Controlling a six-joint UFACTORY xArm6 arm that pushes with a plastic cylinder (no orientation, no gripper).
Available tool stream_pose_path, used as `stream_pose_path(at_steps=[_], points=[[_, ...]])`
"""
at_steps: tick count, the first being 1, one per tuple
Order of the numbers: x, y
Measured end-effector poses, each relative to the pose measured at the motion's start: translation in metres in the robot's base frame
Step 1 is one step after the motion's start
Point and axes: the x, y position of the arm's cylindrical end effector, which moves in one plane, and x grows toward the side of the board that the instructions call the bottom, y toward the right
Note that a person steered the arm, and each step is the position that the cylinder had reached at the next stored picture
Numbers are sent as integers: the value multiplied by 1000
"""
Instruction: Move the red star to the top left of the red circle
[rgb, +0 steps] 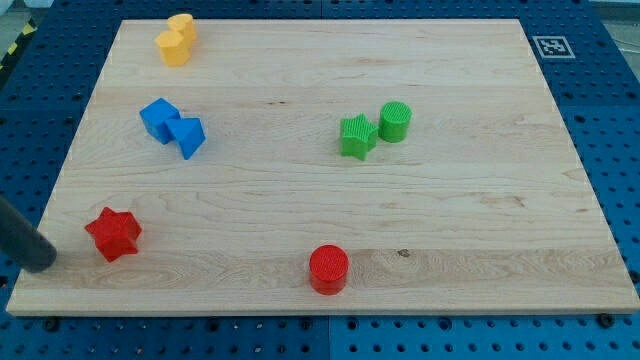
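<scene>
The red star (113, 234) lies near the view's bottom left of the wooden board (330, 190). The red circle (328, 269) stands at the bottom centre, well to the right of the star and a little lower. My tip (42, 262) is the end of a dark rod that comes in from the left edge. It sits just left of and slightly below the red star, with a small gap between them.
Two blue blocks (172, 126) touch each other at the left middle. Two yellow blocks (177, 40) sit at the top left. A green star (357, 135) and a green cylinder (395, 121) sit together right of centre. A marker tag (551, 45) is at the top right corner.
</scene>
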Motion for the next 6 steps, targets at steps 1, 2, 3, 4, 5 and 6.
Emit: stream_pose_path(at_steps=[1, 2, 3, 4, 5, 6], points=[[-6, 20], [-6, 51], [-6, 90], [-13, 88], [-33, 76], [-33, 105]])
